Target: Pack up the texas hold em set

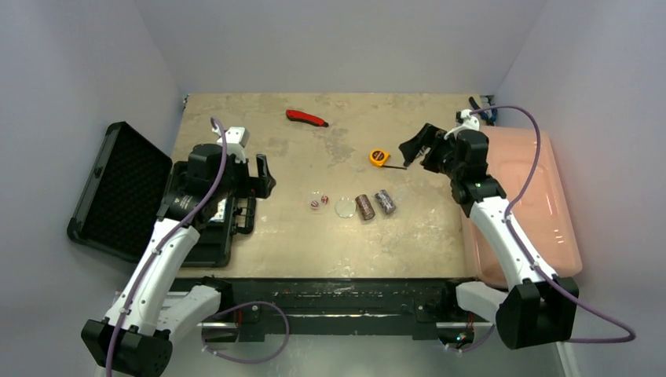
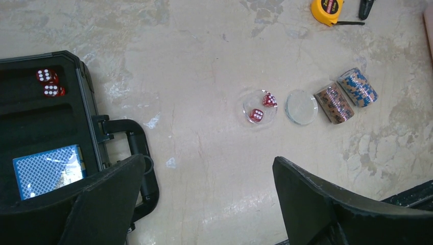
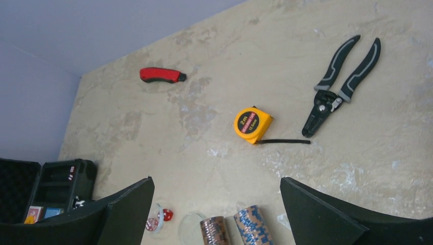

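The black case (image 1: 118, 188) lies open, a blue card deck (image 2: 48, 171) and two red dice (image 2: 48, 82) in its foam; the left gripper (image 2: 209, 168) hangs above the case's handle edge, jaws wide, holding nothing; farther from the case lie two clear discs (image 2: 301, 107), then two chip rolls (image 2: 334, 103); the right gripper (image 1: 416, 145), farthest from the case, gapes empty

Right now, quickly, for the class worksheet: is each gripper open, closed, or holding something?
Black two-finger left gripper: open, holding nothing.
Black two-finger right gripper: open, holding nothing.
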### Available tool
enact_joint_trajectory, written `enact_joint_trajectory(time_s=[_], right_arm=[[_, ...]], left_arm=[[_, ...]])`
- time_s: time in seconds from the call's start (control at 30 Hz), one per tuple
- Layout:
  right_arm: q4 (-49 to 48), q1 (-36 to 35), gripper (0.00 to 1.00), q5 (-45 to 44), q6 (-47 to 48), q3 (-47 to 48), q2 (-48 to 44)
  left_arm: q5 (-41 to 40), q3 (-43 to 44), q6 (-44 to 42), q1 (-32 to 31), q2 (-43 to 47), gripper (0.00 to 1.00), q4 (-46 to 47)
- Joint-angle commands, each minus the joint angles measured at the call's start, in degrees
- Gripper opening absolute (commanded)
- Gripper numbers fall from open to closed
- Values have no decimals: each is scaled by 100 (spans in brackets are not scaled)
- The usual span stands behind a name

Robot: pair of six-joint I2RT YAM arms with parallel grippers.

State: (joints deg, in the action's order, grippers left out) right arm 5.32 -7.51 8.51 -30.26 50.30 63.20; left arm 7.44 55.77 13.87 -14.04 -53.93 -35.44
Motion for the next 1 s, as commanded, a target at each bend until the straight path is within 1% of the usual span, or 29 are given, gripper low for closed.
enact_joint_trajectory(time_s=[0.0, 0.07, 0.2, 0.3, 0.37, 0.53, 0.73, 0.97], right_arm=[[714, -30, 99, -119, -113, 623, 461], [899, -70, 99, -122, -112, 729, 662], [940, -247, 99, -230, -147, 711, 747], [1114, -499, 99, -580, -110, 822, 858], [1279, -700, 99, -793, -57, 1021, 991], [1539, -1118, 99, -955, 188, 1453, 1284], [1753, -1626, 98, -1357, 339, 1964, 1601], [2064, -1925, 98, -1274, 295, 2658, 2192]], left_arm=[[117, 206, -79, -70, 16, 96, 96], [138, 215, -62, -93, -4, 96, 67], [162, 250, -42, -140, -42, 95, 8], [154, 248, -20, -188, -58, 95, -57], [144, 239, -8, -252, -56, 95, -99], [25, 226, -26, -450, 38, 93, -202], [-147, 190, -58, -511, 233, 93, -226], [-285, 185, -60, -546, 382, 93, -280]])
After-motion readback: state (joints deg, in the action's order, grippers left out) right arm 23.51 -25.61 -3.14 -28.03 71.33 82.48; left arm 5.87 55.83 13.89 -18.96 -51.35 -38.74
